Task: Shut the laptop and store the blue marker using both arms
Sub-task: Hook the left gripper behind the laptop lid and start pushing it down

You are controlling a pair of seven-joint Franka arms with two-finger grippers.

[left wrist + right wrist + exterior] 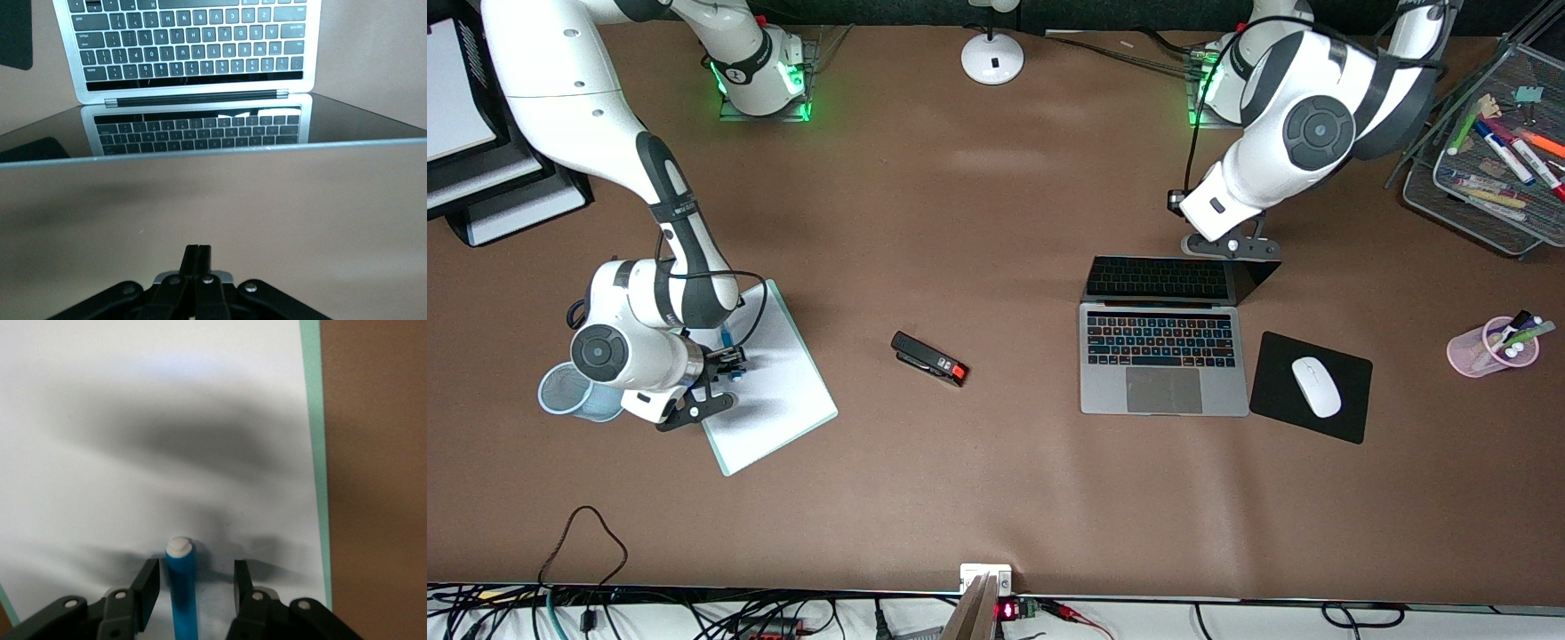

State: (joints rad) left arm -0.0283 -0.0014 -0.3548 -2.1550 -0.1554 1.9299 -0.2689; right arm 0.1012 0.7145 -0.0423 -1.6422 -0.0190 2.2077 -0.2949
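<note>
The laptop (1163,364) stands open toward the left arm's end of the table, its lid (1165,277) leaning back. My left gripper (1232,249) is shut and empty just past the lid's top edge; in the left wrist view its fingertips (198,250) hover by the lid's back, with the keyboard (193,47) showing over the edge. The blue marker (181,587) lies on a white pad (783,391) toward the right arm's end. My right gripper (196,572) is low over it, open, with the marker between its fingers and a gap on one side.
A blue mesh cup (569,391) stands beside the right gripper. A black stapler (929,358) lies mid-table. A white mouse (1316,387) on a black pad (1272,356) sits beside the laptop. A pink cup (1489,347) and wire tray (1494,151) hold other markers.
</note>
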